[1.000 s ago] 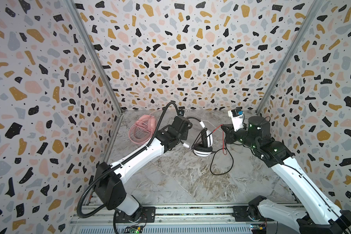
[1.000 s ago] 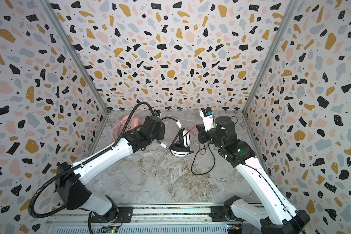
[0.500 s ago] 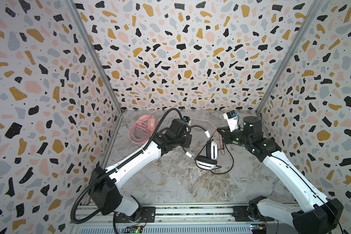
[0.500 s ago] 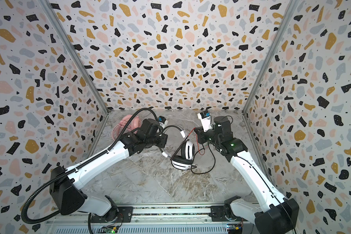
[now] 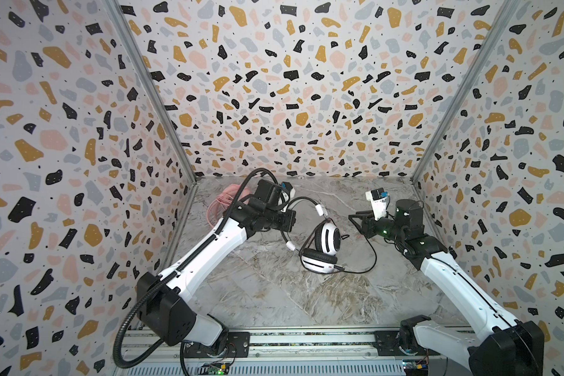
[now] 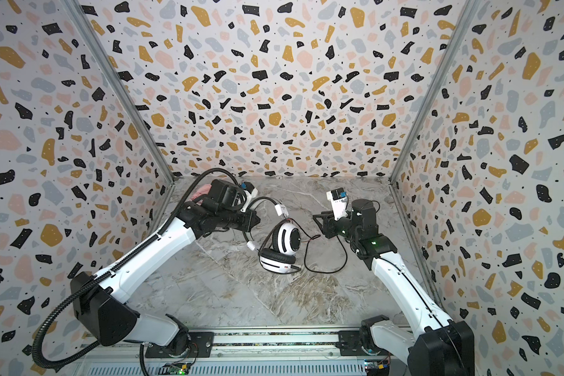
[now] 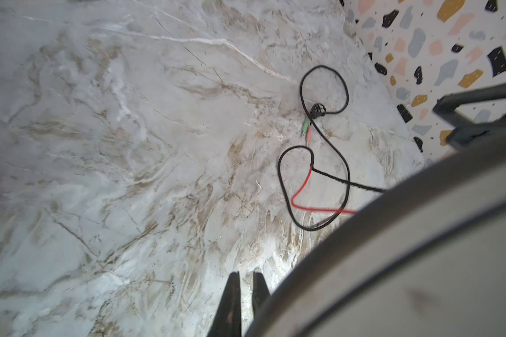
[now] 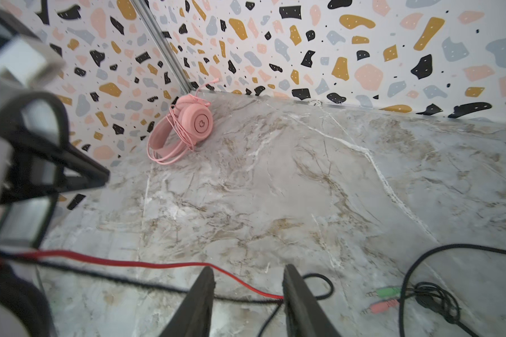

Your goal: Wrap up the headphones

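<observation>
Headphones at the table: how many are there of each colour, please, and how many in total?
Pink headphones: 1
White-and-black headphones: 1
Total: 2

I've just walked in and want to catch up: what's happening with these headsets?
The left gripper is shut on the white-and-black headset, holding it up above the marble tabletop. The right gripper is open above that headset's loose red cord and black cord. The pink headset sits in the back corner, cord already wound around it.
</observation>
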Available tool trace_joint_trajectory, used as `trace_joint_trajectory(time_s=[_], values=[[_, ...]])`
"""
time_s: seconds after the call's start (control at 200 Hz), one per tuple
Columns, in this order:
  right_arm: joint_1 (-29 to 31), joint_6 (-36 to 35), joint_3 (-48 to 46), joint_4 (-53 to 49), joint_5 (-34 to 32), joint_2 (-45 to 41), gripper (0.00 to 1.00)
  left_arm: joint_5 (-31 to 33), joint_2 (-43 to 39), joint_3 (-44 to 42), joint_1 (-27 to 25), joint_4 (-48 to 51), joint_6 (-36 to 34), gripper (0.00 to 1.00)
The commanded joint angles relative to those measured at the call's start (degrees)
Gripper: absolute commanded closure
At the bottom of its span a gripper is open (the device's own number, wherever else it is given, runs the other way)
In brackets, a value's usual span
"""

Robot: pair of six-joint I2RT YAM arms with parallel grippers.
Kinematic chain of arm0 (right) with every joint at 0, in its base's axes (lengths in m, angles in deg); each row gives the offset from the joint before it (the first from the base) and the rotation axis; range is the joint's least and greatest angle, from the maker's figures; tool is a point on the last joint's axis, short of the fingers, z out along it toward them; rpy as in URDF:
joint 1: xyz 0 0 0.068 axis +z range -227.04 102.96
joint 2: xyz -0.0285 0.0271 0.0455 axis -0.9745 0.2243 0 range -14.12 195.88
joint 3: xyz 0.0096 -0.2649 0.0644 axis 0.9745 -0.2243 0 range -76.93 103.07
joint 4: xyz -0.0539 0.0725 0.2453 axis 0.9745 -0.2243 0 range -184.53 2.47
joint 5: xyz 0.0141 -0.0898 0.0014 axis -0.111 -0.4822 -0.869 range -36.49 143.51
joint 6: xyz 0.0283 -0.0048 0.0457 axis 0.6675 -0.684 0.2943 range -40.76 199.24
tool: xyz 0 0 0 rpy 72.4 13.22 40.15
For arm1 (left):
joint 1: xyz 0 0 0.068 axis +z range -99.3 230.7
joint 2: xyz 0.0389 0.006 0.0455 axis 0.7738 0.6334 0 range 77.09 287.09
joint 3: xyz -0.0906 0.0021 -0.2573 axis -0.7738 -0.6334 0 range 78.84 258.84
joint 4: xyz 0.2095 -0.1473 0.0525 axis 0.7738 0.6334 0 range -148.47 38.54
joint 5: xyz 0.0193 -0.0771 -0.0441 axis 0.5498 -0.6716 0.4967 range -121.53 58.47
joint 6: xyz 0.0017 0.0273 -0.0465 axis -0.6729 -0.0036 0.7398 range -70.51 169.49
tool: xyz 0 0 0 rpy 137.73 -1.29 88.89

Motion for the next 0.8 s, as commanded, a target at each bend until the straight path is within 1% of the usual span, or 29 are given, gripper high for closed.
trace_joint_trajectory(time_s=[0.0,0.105,0.16,0.185,0.22,0.245,0.265,0.35,0.41,0.451,0.516,0.566,0.641,0.681,0.796], values=[[-2.3,1.5,-2.8,3.8,3.4,-1.5,0.5,-5.6,-1.5,5.1,1.2,1.7,-0.2,1.0],[-2.5,2.3,-7.8,6.9,3.1,0.1,0.43,-5.2,-1.1,8.3,1.5,4.8,-0.4,1.0],[-2.5,3.3,-10.5,9.2,3.2,1.2,0.38,-5.2,-1.1,9.7,1.5,5.8,-0.4,1.0],[-2.5,3.8,-12.1,10.5,3.1,1.8,0.33,-5.3,-1.0,10.3,1.5,6.2,-0.4,1.0],[-2.5,5.2,-14.2,13.4,2.3,2.5,0.22,-5.2,-1.0,11.1,1.6,6.7,-0.4,1.0],[-2.5,6.2,-16.2,15.6,2.0,3.1,0.2,-5.2,-0.9,11.6,1.6,7.0,-0.4,1.0],[-2.4,6.9,-17.3,17.2,2.2,3.7,0.14,-5.2,-0.8,12.1,1.6,7.2,-0.4,1.0],[-1.6,9.2,-21.0,24.0,4.1,8.2,0.09,-5.4,-0.4,14.0,1.5,7.9,0.1,1.0],[0.4,9.8,-21.7,27.1,5.2,11.6,0.04,-5.6,0.0,15.4,1.6,8.4,0.5,1.0],[2.6,9.8,-21.6,28.3,4.8,13.9,0.03,-6.0,0.4,16.5,1.6,8.6,0.5,1.0],[6.7,9.7,-21.4,31.0,3.6,17.2,0.03,-6.2,1.2,18.5,1.6,9.2,0.8,1.0],[9.3,10.1,-20.7,33.4,3.9,19.8,0.03,-6.5,1.8,20.2,1.6,9.7,1.2,1.0],[12.6,11.1,-19.3,38.7,6.4,23.9,0.03,-7.4,2.4,22.2,1.6,10.0,1.6,1.0],[14.0,11.2,-18.3,39.8,6.8,25.7,0.02,-7.7,2.8,23.2,1.6,10.1,1.7,1.0],[17.3,10.6,-14.8,41.7,4.2,30.1,0.02,-8.1,3.7,25.6,1.6,11.0,1.9,1.0]])
